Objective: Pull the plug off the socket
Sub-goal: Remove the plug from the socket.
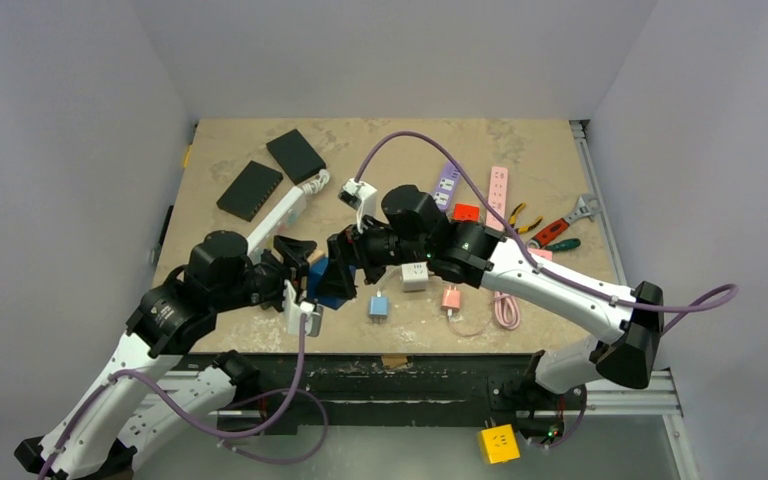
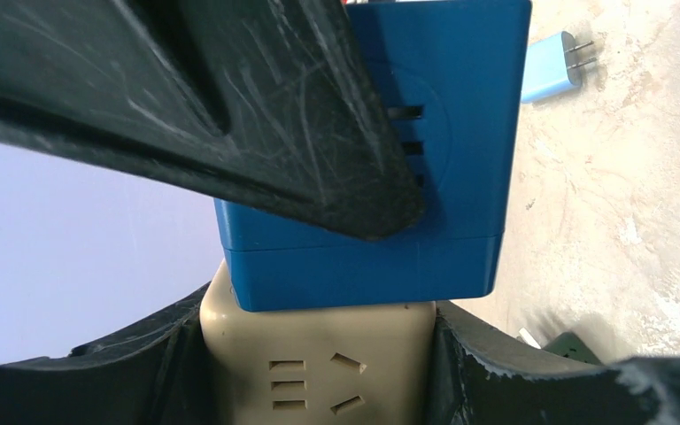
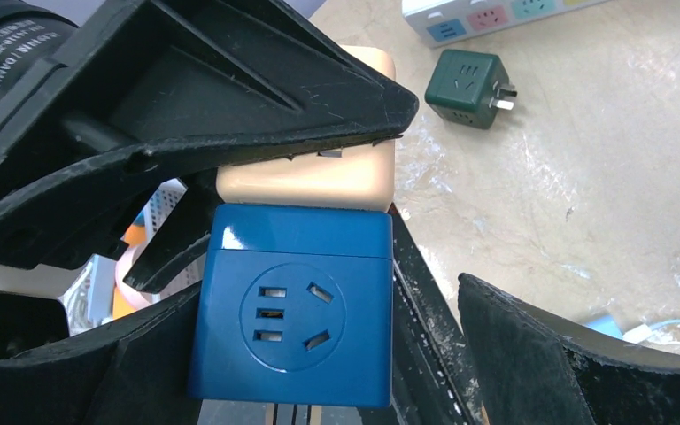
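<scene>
A blue cube plug point(image 3: 292, 319) sits flush against a beige cube socket point(image 3: 319, 177), both held above the table near its front. Their meeting face is hidden. My left gripper point(image 2: 319, 341) is shut on the beige socket point(image 2: 319, 372), one finger on each side. My right gripper point(image 3: 328, 297) is open and straddles the blue plug point(image 2: 372, 257); a gap shows between the plug and its right finger point(image 3: 567, 354). In the top view the two grippers meet at the blue plug point(image 1: 338, 283), the left gripper point(image 1: 300, 268) from the left and the right gripper point(image 1: 348, 262) from the right.
On the table near the grippers lie a light blue charger point(image 1: 378, 306), a white cube point(image 1: 415, 276), a pink charger point(image 1: 451, 298) and a green cube point(image 3: 465, 84). Farther back are power strips point(image 1: 446, 185), two black boxes point(image 1: 295, 155) and pliers point(image 1: 520, 218).
</scene>
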`<state>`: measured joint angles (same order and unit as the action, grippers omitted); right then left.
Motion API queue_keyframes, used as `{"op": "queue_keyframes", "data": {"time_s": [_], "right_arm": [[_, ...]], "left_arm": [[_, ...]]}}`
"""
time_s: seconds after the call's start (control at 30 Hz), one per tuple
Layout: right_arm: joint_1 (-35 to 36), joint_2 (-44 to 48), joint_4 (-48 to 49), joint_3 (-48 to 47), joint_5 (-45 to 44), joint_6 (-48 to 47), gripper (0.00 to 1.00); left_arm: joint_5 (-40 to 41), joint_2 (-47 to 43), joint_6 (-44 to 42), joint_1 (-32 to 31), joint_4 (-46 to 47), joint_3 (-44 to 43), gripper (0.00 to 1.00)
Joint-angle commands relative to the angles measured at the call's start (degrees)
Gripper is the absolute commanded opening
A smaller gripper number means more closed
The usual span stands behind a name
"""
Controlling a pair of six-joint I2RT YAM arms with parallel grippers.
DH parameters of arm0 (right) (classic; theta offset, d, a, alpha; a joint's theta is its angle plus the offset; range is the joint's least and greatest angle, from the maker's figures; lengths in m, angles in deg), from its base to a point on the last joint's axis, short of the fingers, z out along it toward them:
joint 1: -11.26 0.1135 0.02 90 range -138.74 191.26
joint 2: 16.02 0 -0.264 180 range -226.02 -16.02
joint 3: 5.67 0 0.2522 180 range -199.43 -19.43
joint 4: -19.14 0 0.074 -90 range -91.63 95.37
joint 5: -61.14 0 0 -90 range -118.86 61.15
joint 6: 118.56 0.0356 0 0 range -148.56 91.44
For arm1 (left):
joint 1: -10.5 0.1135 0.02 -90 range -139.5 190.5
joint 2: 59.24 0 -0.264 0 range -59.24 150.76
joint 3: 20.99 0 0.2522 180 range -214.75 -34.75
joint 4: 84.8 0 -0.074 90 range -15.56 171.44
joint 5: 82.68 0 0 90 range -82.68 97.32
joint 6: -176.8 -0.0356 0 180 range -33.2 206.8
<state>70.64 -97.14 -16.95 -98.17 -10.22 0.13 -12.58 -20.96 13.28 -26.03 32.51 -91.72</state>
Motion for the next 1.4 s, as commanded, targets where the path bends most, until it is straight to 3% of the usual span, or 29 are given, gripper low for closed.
{"op": "queue_keyframes", "data": {"time_s": [0.0,0.13,0.33,0.43,0.5,0.7,0.93,1.07,1.1,1.37], "right_arm": [[-0.4,-1.45,-0.7,-1.92,1.65,0.23,0.99],[-0.4,-2.5,-2.51,-2.39,2.55,-0.04,0.97],[-0.39,-4.89,-2.7,-4.56,6.37,-0.02,0.68],[-0.4,-6.06,-1.94,-4.79,8.35,0.46,0.63],[-0.4,-6.47,-1.62,-4.52,8.91,0.63,0.66],[-0.4,-6.03,-1.01,-3.1,9.13,1.51,0.9],[-0.46,-6.2,-0.88,-3.53,9.24,2.18,0.54],[-0.49,-6.46,-1.89,-3.68,9.85,2.25,0.04],[-0.49,-6.38,-2.05,-3.45,10.11,2.29,0.0],[-0.49,-3.22,-4.09,0.51,10.28,2.25,0.0]], "left_arm": [[-1.94,-0.41,-2.32,-0.81,3.59,-1.35,0.0],[-1.37,-0.02,-3.02,-1.04,3.65,-1.07,0.0],[-1.06,0.55,-4.02,-1.6,4.52,-0.82,0.0],[-0.53,0.74,-4.72,-1.88,4.94,-0.62,0.0],[-0.37,0.74,-4.83,-1.92,4.96,-0.63,0.0],[0.4,0.53,-6.01,-1.96,5.43,0.24,0.0],[0.6,0.0,-6.66,-2.13,5.54,1.04,0.0],[1.14,-0.14,-7.27,-2.14,5.14,1.07,0.0],[1.36,-0.14,-7.49,-2.14,5.06,1.19,0.0],[3.96,-0.84,-12.08,-2.14,6.08,4.35,0.0]]}}
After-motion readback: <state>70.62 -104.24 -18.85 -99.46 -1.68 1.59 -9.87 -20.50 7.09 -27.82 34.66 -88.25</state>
